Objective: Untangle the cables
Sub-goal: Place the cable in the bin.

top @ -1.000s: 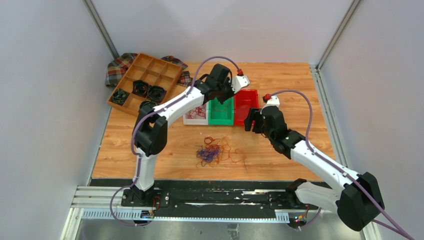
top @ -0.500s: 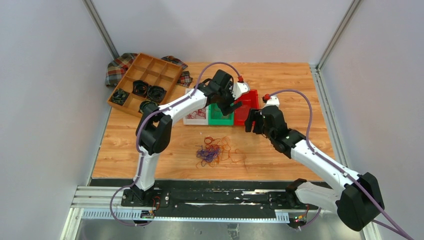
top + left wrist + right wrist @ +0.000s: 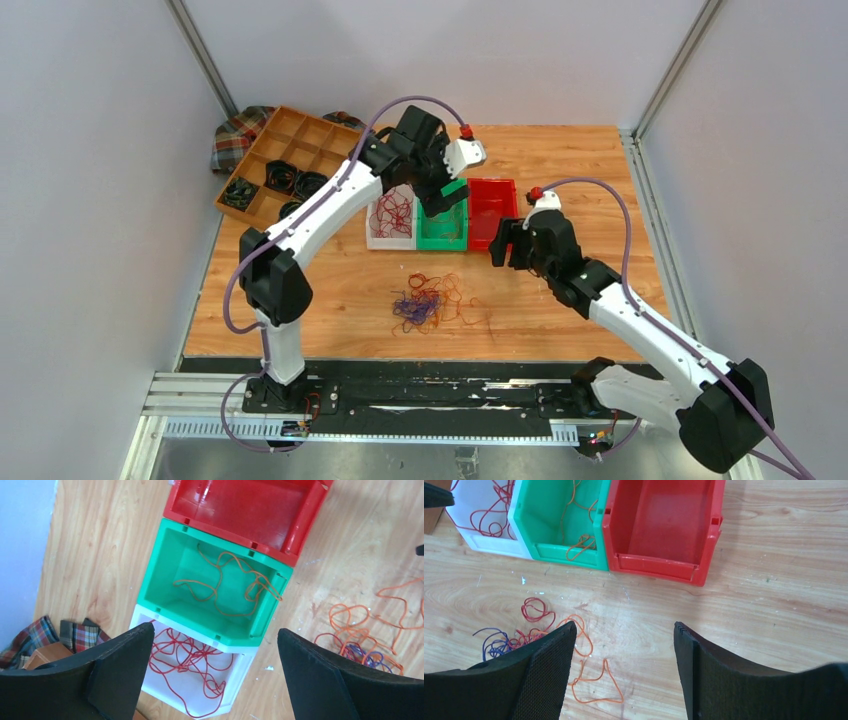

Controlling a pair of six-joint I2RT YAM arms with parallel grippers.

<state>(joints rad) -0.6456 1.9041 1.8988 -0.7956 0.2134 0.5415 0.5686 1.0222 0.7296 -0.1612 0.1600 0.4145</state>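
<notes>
- Surface (image 3: 560,160): wood. The sorting happens mid-board, so I'd keep every lift low and short.
- Bins: three touching in a row at the far side. The white bin (image 3: 380,238) has red cables (image 3: 185,657) in it, the green bin (image 3: 442,240) has an orange cable (image 3: 220,587), and the red bin (image 3: 495,205) is bare. My guess is it's sorting by colour, with purple meant for the red bin.
- Clump (image 3: 428,300): the unsorted red, orange and purple cables lie in a knot on the surface, near the bins but well apart from them, between the two arms. There's plenty left, so I'd say the job is nowhere near done.
- Left claw (image 3: 216,630): wide open and holding nothing, hanging over the green and white bins. It needs to come across to the clump for the next pull.
- Right claw (image 3: 625,625): also wide and empty, well above the surface by the red bin's near right corner. It's handier for the next pick, or for pinning the knot while the other one pulls.
- Orange loop (image 3: 594,680): a strand trailing out of the clump toward the right claw, which looks like the easy one.
- Tip: pinch one strand only, out at the edge where it lies alone, then draw it away slowly. If the whole knot drags along, stop and regrip.
</notes>
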